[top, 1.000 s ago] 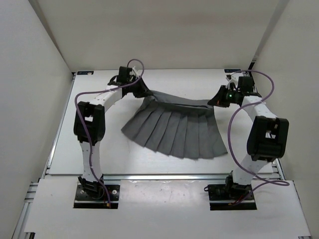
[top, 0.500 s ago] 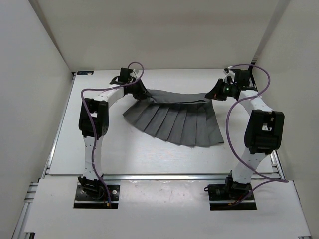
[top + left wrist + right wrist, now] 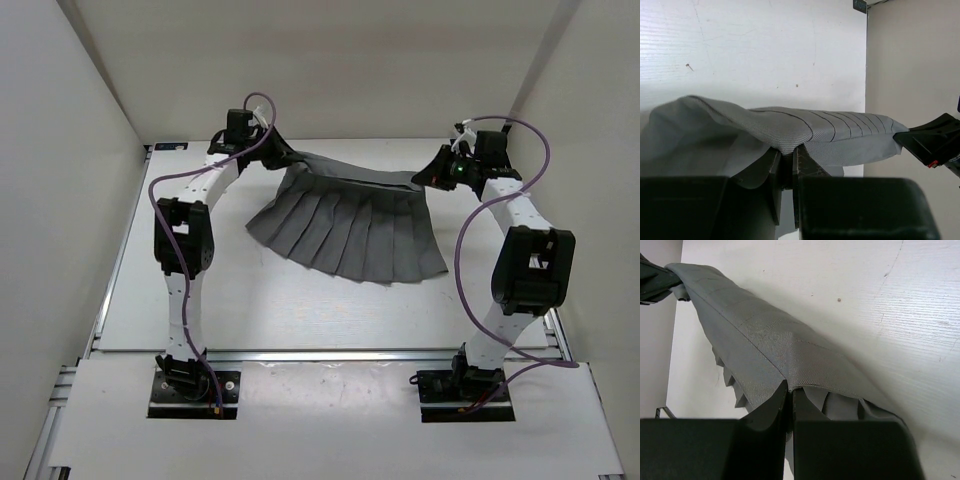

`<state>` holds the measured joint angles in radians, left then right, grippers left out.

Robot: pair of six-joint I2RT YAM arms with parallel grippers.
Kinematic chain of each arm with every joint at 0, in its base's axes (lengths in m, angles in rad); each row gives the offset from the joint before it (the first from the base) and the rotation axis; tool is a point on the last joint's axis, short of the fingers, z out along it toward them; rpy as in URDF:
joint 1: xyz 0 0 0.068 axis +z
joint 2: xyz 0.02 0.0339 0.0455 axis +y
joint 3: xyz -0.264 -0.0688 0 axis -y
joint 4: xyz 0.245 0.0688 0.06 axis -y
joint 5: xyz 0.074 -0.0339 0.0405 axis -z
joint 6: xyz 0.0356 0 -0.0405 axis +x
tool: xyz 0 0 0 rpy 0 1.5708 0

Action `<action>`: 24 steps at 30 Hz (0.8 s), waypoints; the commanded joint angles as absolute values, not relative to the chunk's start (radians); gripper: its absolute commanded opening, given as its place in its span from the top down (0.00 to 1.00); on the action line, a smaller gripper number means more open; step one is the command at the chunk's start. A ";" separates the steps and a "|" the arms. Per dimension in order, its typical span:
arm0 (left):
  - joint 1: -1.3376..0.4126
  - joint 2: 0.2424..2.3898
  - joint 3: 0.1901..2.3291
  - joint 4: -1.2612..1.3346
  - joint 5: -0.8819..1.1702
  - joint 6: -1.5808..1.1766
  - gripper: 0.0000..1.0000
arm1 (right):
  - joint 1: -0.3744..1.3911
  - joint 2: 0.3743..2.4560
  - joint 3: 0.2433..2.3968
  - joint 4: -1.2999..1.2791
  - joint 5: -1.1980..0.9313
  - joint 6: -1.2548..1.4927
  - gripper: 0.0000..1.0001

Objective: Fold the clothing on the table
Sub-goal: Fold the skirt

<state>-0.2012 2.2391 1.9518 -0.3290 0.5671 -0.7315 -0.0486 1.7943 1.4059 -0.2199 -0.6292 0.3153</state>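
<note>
Mid-grey pleated fabric skirt (image 3: 350, 225) | waistband ends pinched in left jaws and right jaws, both clamped shut | hem on white counter (image 3: 200, 300)

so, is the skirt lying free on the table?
No, the left pincer and right pincer each grip the skirt by its waistband.

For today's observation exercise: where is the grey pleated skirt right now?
In the top view the grey pleated skirt hangs over the far half of the white table, its waistband stretched between the left claw and the right claw.
</note>
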 commanded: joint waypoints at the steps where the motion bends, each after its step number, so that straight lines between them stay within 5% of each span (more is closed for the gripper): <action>1: -0.153 2.163 1.942 -0.304 0.564 -0.736 1.00 | -0.069 1.746 1.425 -0.190 -0.621 0.311 1.00; 16: -0.173 1.663 1.172 -0.192 0.572 -0.670 1.00 | -0.006 1.336 0.951 -0.270 -0.657 0.333 1.00; 24: -0.254 1.592 1.036 -0.363 0.393 -0.539 1.00 | 0.097 1.232 0.730 -0.423 -0.655 0.360 1.00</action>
